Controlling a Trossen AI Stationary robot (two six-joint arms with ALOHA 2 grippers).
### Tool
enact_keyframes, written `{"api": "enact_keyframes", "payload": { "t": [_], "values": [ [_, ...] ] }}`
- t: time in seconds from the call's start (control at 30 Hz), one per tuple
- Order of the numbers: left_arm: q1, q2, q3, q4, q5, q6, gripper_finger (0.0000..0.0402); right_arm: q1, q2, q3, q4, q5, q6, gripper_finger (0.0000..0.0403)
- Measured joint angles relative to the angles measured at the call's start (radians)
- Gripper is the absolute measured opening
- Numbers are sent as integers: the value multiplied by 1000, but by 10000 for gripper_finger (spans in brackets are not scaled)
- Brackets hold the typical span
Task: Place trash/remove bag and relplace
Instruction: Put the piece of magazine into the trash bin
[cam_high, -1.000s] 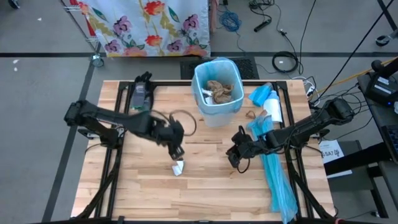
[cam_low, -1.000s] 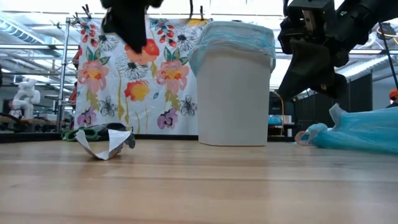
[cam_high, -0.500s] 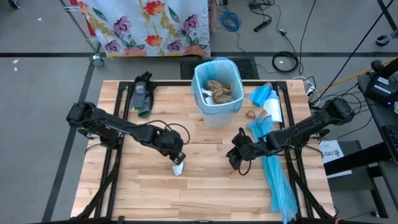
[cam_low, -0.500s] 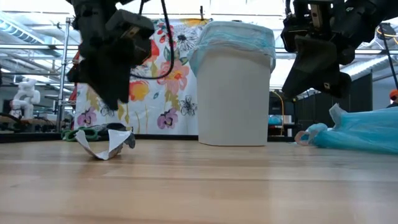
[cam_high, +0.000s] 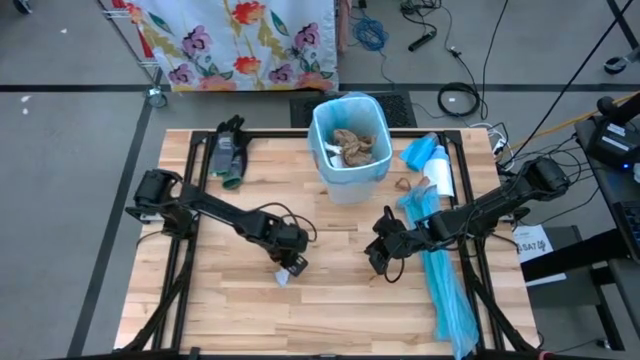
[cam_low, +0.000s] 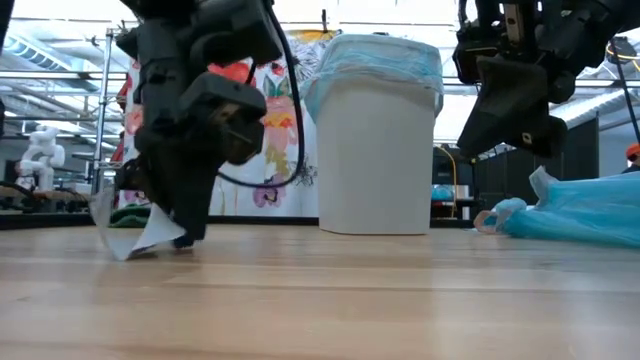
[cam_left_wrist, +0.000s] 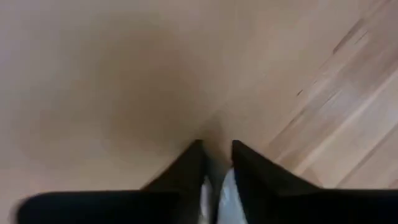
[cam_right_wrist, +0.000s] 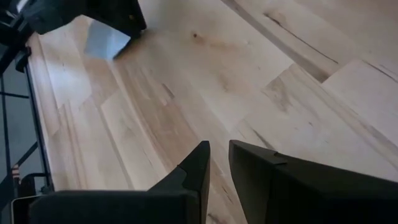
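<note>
My left fingers (cam_low: 178, 222) down on the crumpled white paper scrap (cam_low: 130, 232)

They pinch it against the wooden table (cam_high: 330, 290) — right fingers (cam_high: 378, 258) hover nearly closed, holding nothing, near the white bin (cam_high: 349, 150).

Left gripper (cam_high: 291, 267), a second ago raised above the white scrap (cam_low: 130, 232), now sits lowered at the table with fingers (cam_left_wrist: 186, 168) narrowed around it.
</note>
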Motion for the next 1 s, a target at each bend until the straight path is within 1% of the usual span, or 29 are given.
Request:
{"api": "enact_keyframes", "payload": {
  "t": [0.07,0.1,0.17,0.3,0.5,0.63,0.77,0.83,0.93,1.0],
  "values": [
    [-1,8,0,-3,10,0,24,0,0,0,2,0,0,51],
    [-1,8,0,-1,11,-2,13,0,0,0,0,0,0,51],
    [-4,4,1,3,20,-6,8,0,0,0,-2,0,-2,51],
    [-4,-25,12,-8,19,-5,4,0,0,0,-2,0,-7,51],
    [-1,-111,21,-11,12,19,2,0,0,0,-4,1,-18,51],
    [5,-203,21,-22,-37,19,2,0,0,0,-5,1,-23,51],
    [37,-322,26,-27,-77,51,1,0,0,0,-8,1,-30,51],
    [60,-383,49,-50,-122,76,1,0,0,0,-12,1,-30,51],
    [104,-451,123,-100,-190,142,1,0,0,0,-12,2,-31,51],
    [139,-476,191,-130,-202,205,1,0,0,0,-11,2,-30,51]
  ]
}}
